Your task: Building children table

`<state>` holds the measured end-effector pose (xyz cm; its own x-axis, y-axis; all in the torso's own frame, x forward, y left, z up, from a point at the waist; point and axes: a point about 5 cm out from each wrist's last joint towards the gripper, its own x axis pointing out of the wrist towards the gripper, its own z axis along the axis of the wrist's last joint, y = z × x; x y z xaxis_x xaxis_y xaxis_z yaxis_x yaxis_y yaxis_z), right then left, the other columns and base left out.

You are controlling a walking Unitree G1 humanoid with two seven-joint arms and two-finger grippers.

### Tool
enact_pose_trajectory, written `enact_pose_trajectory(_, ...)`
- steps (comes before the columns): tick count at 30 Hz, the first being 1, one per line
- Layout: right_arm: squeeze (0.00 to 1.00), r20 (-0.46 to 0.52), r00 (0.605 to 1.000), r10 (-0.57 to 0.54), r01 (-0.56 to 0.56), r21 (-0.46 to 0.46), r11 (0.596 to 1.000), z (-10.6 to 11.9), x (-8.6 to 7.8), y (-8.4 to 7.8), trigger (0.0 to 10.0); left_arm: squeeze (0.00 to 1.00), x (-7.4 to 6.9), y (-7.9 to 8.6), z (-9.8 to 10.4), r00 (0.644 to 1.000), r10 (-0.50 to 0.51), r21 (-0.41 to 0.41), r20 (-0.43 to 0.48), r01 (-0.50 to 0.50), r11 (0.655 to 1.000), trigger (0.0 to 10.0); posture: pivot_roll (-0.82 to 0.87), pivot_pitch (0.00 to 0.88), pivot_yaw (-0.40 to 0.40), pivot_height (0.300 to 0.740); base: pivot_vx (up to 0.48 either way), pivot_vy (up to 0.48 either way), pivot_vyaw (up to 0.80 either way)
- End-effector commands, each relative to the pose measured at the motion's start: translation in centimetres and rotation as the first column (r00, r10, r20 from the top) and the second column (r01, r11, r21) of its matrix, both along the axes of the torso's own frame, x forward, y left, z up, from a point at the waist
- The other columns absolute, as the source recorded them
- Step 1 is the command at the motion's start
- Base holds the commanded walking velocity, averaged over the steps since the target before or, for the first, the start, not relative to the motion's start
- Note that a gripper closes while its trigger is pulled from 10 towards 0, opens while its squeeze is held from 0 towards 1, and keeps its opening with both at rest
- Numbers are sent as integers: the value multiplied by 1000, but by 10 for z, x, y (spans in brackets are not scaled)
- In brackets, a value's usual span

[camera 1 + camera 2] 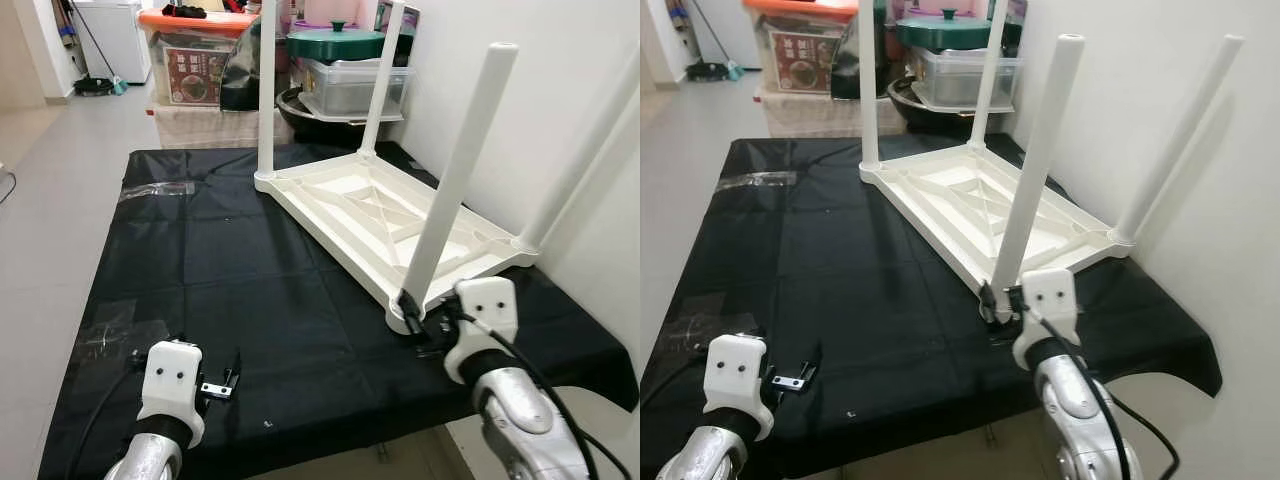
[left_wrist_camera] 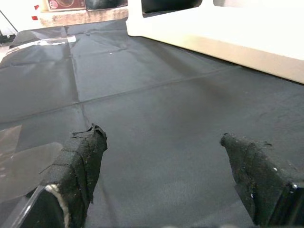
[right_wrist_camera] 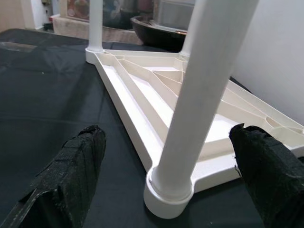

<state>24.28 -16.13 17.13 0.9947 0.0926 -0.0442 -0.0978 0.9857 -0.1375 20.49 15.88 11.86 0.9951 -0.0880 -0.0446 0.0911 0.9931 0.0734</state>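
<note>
A white plastic children's table (image 1: 380, 215) lies upside down on a black cloth (image 1: 230, 270), with its four legs pointing up. The nearest leg (image 1: 455, 170) stands in its corner socket (image 3: 168, 192). My right gripper (image 1: 418, 325) is open at the base of that leg. One black finger sits on each side of the leg, and neither touches it. My left gripper (image 2: 159, 140) is open and holds nothing. It hovers low over bare cloth at the front left, well away from the table.
A white wall (image 1: 590, 150) runs close along the table's right side. Storage boxes (image 1: 195, 60) and a green-lidded pot (image 1: 335, 42) are stacked behind the cloth. A strip of clear tape is stuck to the cloth at the far left, and the cloth's front edge is close to me.
</note>
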Motion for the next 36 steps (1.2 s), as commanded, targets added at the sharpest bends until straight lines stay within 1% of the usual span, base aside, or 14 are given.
enact_pose_trajectory(1, 0, 1, 1000, 0, 0, -33, 999, -3, 4, 1, 10000, 0, 1, 0, -3, 1000, -12, 9, -15, 13, 1000, 10000, 84, 0, -87, 740, 0, -435, 0)
enact_pose_trajectory(3, 0, 23, 999, 30, -29, -12, 999, 1, 9, 6, 10000, 0, 2, 0, -2, 1000, -13, 2, -6, 13, 1000, 10000, 76, 0, -85, 740, 0, -360, 0)
enact_pose_trajectory(6, 0, 30, 999, 40, -40, -5, 999, 3, 10, 5, 10000, 0, 2, -1, -2, 1000, -14, -3, -7, 14, 1000, 10000, 72, 0, -85, 740, 0, -180, 0)
enact_pose_trajectory(11, 0, 30, 999, 41, -41, 2, 999, 4, 11, -5, 10000, 0, 3, -3, -3, 1000, -17, -11, -9, 17, 1000, 10000, 72, 0, -87, 740, 0, 0, 0)
enact_pose_trajectory(13, 0, 39, 998, 46, -47, 10, 999, 5, 11, -6, 10000, 0, 3, -4, -3, 1000, -18, -12, -8, 18, 1000, 10000, 78, 0, -89, 740, 0, 0, 0)
enact_pose_trajectory(21, 0, 63, 996, 61, -62, 13, 998, 2, 20, 3, 10000, 0, 4, -4, -3, 1000, -12, -15, -7, 12, 1000, 10000, 77, 0, -95, 740, 0, 0, 0)
enact_pose_trajectory(28, 0, 66, 996, 56, -58, 23, 998, 3, 21, 3, 10000, 0, 3, -3, -5, 1000, -16, -17, -14, 16, 1000, 10000, 71, 0, -92, 740, 0, 0, 0)
enact_pose_trajectory(29, 0, 55, 998, 10, -11, 29, 1000, 1, 25, -5, 10000, 0, 3, -3, -6, 1000, -19, -18, -16, 18, 1000, 10000, 71, 0, -93, 740, 0, 0, 800)
enact_pose_trajectory(30, 0, 55, 998, 10, -11, 29, 1000, 1, 25, -5, 10000, 0, 3, -3, -6, 1000, -19, -18, -16, 18, 1000, 10000, 71, 0, -93, 740, 0, 0, 800)
enact_pose_trajectory(31, 0, 46, 997, -61, 59, 42, 997, 1, 32, -18, 10000, 0, 2, -2, -6, 1000, -16, -17, -17, 15, 1000, 10000, 90, 0, -104, 740, 0, 0, 0)
enact_pose_trajectory(33, 0, 46, 997, -61, 59, 42, 997, 1, 32, -18, 10000, 0, 2, -2, -6, 1000, -16, -17, -17, 15, 1000, 10000, 90, 0, -104, 740, 0, 0, 0)
enact_pose_trajectory(34, 0, 39, 993, -110, 108, 54, 993, 1, 36, -27, 10000, 0, 2, -1, -6, 1000, -13, -16, -18, 13, 1000, 10000, 93, 0, -106, 740, 0, 0, 0)
enact_pose_trajectory(35, 0, 39, 993, -110, 108, 54, 993, 1, 36, -27, 10000, 0, 2, -1, -6, 1000, -13, -16, -18, 13, 1000, 10000, 93, 0, -106, 740, 0, 0, 0)
enact_pose_trajectory(36, 0, 37, 990, -138, 134, 93, 987, 3, 43, -34, 10000, 0, 2, 0, -6, 1000, -7, -14, -17, 6, 1000, 10000, 101, 0, -113, 740, 0, 0, 0)
